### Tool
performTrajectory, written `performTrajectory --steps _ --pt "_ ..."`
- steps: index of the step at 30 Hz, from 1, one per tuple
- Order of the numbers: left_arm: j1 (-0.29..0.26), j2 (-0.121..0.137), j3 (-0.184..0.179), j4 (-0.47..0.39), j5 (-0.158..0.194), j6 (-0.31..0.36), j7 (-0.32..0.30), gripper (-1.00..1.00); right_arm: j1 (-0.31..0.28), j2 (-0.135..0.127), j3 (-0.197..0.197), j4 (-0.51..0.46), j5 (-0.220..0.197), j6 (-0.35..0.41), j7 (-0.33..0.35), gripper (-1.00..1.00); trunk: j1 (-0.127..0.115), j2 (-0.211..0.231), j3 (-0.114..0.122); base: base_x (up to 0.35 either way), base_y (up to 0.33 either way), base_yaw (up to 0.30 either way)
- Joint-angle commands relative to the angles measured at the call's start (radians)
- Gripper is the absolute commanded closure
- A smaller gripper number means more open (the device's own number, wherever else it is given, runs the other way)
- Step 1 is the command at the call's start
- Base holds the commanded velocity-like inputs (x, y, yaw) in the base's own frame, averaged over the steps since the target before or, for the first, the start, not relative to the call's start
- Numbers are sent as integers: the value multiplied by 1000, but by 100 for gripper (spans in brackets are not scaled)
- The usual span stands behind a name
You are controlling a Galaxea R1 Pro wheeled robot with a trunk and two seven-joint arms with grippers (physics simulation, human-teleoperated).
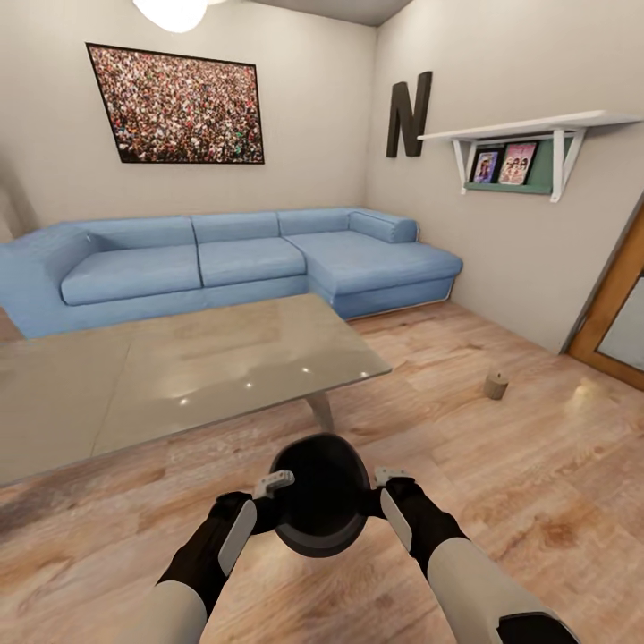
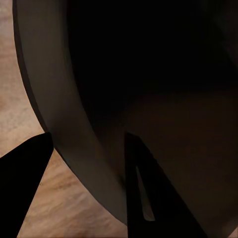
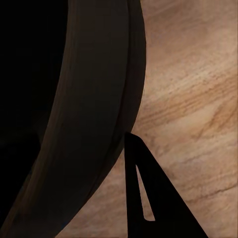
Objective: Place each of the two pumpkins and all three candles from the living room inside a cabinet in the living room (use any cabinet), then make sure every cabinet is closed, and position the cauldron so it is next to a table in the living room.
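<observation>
A black round cauldron [image 1: 319, 505] sits low in the head view, over the wooden floor just in front of the glass table [image 1: 179, 376]. My left gripper [image 1: 273, 485] is shut on its left rim. In the left wrist view the rim [image 2: 74, 124] runs between the two fingers [image 2: 25, 178]. My right gripper [image 1: 392, 478] grips the opposite rim, and one dark finger [image 3: 148, 198] lies against the outer wall [image 3: 94, 124] while the other is lost in the dark interior. A small beige candle [image 1: 495, 385] stands on the floor at the right.
A blue corner sofa [image 1: 224, 264] runs along the back wall behind the table. A white wall shelf [image 1: 528, 134] hangs on the right wall, and a wooden door frame [image 1: 617, 313] stands at the far right. Bare wooden floor [image 1: 501, 465] stretches to the right.
</observation>
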Motion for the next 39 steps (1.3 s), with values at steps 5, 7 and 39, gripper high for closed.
performTrajectory --steps 5,7,39 --pt "0 0 1 1 -21 3 3 100 -1 0 13 -18 -28 -4 40 100 0 0 0 102 0 5" --pt "0 0 1 1 -21 3 3 100 -1 0 13 -18 -28 -4 40 100 0 0 0 101 0 27" --pt "0 0 1 0 -21 3 3 100 0 0 13 -18 -27 -4 40 100 6 -3 -50 57 -32 89"
